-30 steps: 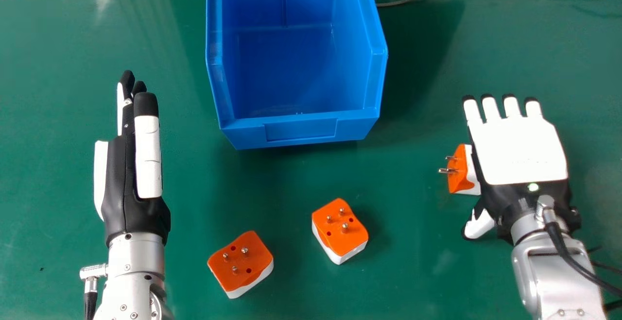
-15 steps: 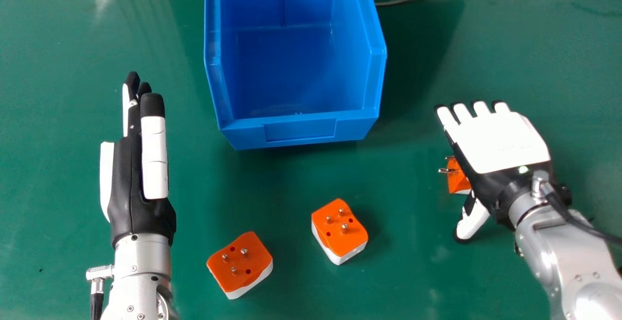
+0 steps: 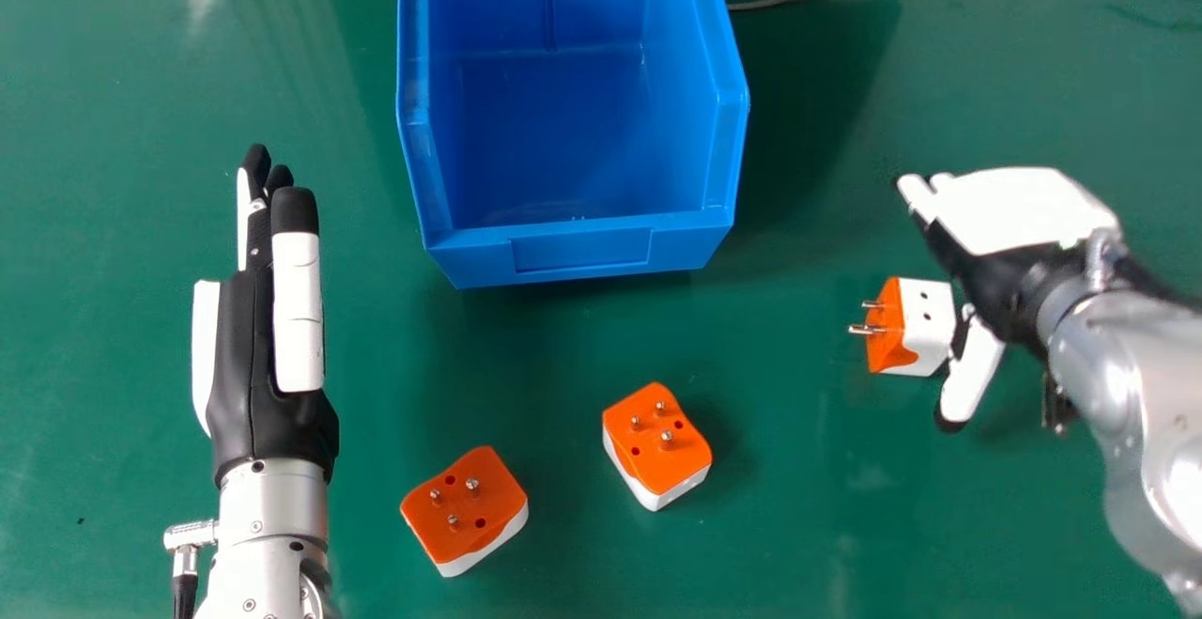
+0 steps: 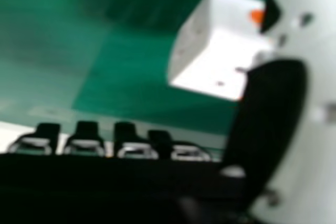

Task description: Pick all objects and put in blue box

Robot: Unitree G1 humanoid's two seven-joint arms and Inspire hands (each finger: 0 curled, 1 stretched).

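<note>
While poised beside the white-and-orange adapter (image 3: pixel 928 311), holds nothing with the right hand (image 3: pixel 1019 215), fingers (image 3: pixel 913 190) extended and wide of the thumb (image 3: pixel 975 370). Can't tell about contact there: too blurred in the right hand view, and partly hidden by the thumb. Likewise holds nothing with the straight-fingered left hand (image 3: pixel 244 356). Can see a second adapter (image 3: pixel 465 511) and third adapter (image 3: pixel 657 445) between, outside the blue box (image 3: pixel 582 251), which is cut off at the head view's top edge.

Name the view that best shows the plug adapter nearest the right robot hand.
Head view: the adapter shows its pins, orange side and white body. The right hand view shows mainly its white body, partly behind the right robot hand's thumb.
</note>
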